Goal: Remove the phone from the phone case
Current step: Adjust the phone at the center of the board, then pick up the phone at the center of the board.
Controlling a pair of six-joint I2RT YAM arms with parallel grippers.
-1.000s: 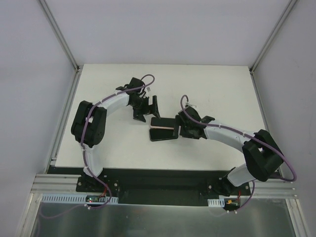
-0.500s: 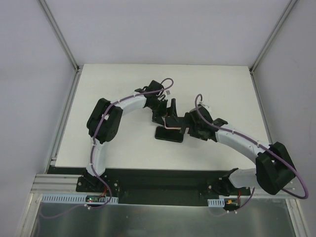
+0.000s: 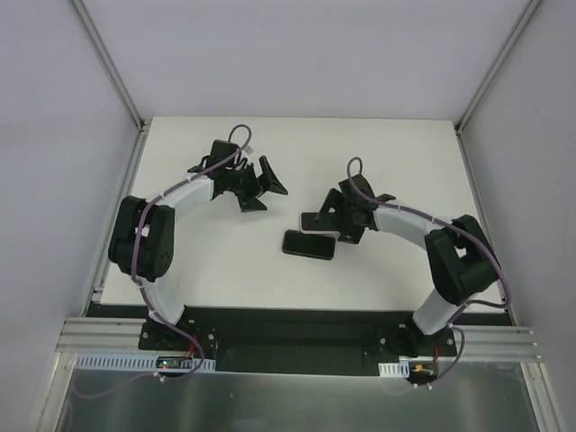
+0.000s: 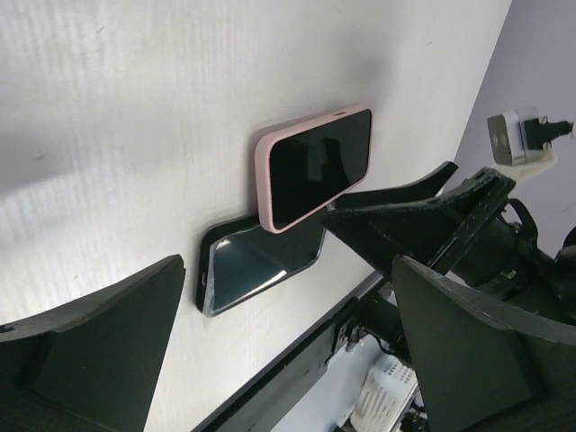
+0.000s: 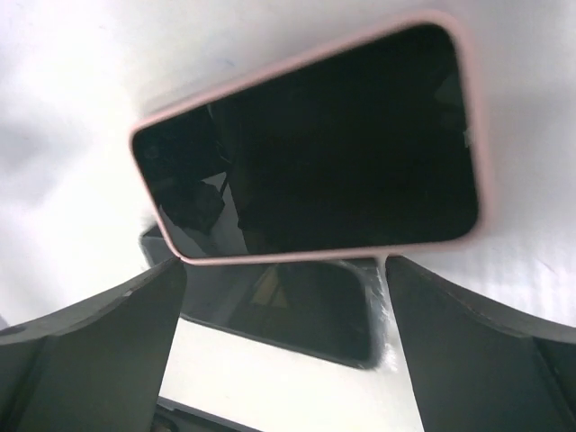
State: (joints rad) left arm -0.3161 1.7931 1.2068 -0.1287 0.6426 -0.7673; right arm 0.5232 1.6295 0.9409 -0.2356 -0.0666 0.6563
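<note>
A pink-edged phone (image 3: 317, 220) with a dark screen lies flat, its near end resting over the far edge of a second, black phone. The black phone lies screen up. Both show in the left wrist view, pink-edged phone (image 4: 315, 166) above black one, and in the right wrist view, pink-edged phone (image 5: 306, 153) above black one. My right gripper (image 3: 331, 222) is open, its wide jaws flanking the phone's right end (image 5: 286, 342). My left gripper (image 3: 264, 187) is open and empty (image 4: 288, 360), well to the left of both.
The white table (image 3: 207, 261) has metal frame posts at its back corners (image 3: 139, 121). A black rail (image 3: 297, 324) runs along the near edge by the arm bases.
My left gripper has drawn back up and to the left, away from the phone. My right wrist has shifted toward the far side of the table. The pink-edged phone still lies above the black one.
</note>
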